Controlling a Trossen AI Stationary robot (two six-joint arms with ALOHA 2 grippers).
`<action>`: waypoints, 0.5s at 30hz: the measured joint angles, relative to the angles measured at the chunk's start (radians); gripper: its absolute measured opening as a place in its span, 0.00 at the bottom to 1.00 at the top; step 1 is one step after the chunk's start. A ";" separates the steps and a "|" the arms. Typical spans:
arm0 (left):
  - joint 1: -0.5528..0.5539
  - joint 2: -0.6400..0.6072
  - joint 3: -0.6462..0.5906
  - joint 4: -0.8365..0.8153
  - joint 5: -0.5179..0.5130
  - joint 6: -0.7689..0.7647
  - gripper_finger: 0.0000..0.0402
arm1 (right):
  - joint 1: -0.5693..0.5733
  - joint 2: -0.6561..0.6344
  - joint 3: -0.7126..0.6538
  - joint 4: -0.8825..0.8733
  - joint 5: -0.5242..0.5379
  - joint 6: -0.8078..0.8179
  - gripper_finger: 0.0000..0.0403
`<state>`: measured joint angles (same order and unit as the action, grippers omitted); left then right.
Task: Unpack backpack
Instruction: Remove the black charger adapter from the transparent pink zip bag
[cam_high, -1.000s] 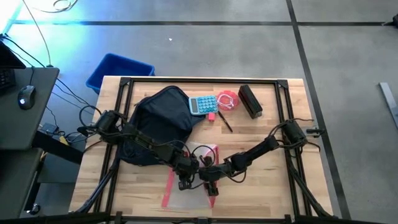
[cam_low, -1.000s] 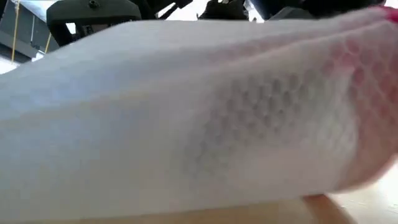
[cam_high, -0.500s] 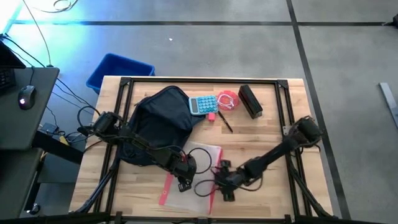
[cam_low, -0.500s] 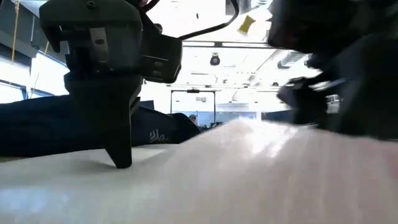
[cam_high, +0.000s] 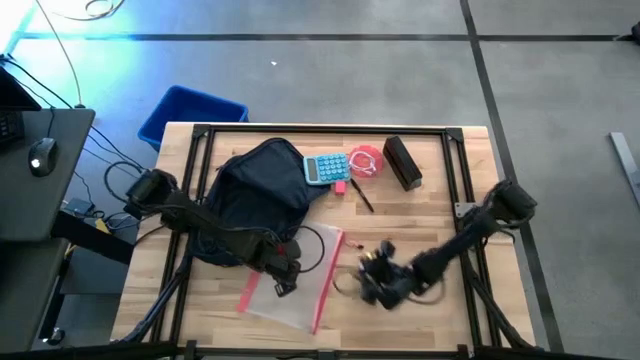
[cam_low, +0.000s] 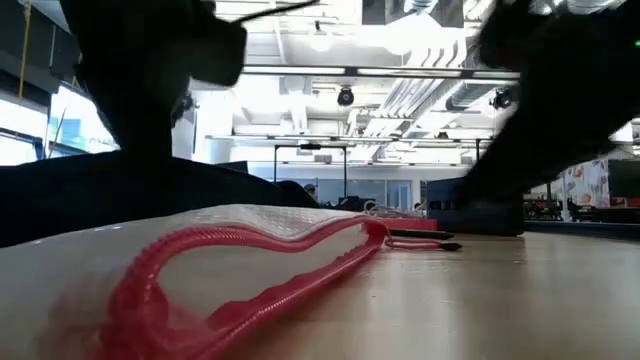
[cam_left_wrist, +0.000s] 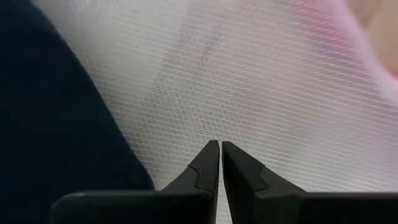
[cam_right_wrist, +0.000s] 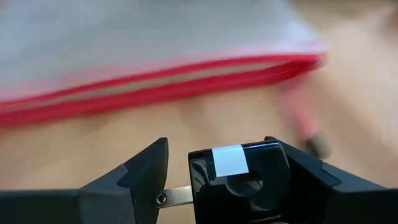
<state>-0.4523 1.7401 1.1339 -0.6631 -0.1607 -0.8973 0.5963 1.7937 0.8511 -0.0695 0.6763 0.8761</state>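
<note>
The dark navy backpack (cam_high: 255, 195) lies flat on the table's left half. A white mesh pouch with a red zipper (cam_high: 295, 282) (cam_low: 250, 265) lies flat on the table at the backpack's near side. My left gripper (cam_high: 281, 274) (cam_left_wrist: 219, 147) is shut, with its tips above the pouch mesh beside the backpack. My right gripper (cam_high: 378, 283) (cam_right_wrist: 177, 180) is to the right of the pouch, holding a small black block with a white label (cam_right_wrist: 239, 180). My left gripper has its shut fingertips a little above the pouch's mesh face (cam_left_wrist: 217, 118), close to the edge beside the backpack, coming down at a slant. The pouch lies flat on the table. My right gripper pinches the black block (cam_right_wrist: 239, 186) between its two fingers (cam_right_wrist: 140, 177). A metal prong (cam_right_wrist: 176, 196) sticks out of the block's side. A thin dark cord (cam_high: 345, 284) trails from it toward the pouch.
Toward the far edge lie a light blue calculator (cam_high: 326, 167), a pink coiled cable (cam_high: 366, 160), a black box (cam_high: 402, 162), a dark pen (cam_high: 362, 197) and a small pink piece (cam_high: 340, 186). A blue bin (cam_high: 192, 115) stands on the floor beyond the far-left corner.
My right gripper drew away from the pouch toward the table's right, carrying the black block with its cord. The pouch, raised in front of the low camera a second ago, came down flat. It then slid and turned toward the table's left as my left gripper moved that way.
</note>
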 joint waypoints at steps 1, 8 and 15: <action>-0.001 -0.013 0.000 0.003 -0.005 0.000 0.00 | -0.049 0.012 -0.001 0.025 -0.002 -0.029 0.56; -0.008 -0.077 0.001 0.004 -0.051 -0.020 0.00 | -0.381 0.062 0.004 0.180 -0.060 -0.177 0.56; -0.013 -0.083 0.003 0.012 -0.063 -0.044 0.00 | -0.618 0.024 0.004 0.156 -0.319 -0.113 0.78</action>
<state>-0.4652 1.6568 1.1366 -0.6511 -0.2233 -0.9408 -0.0215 1.8178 0.8555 0.0865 0.3573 0.7627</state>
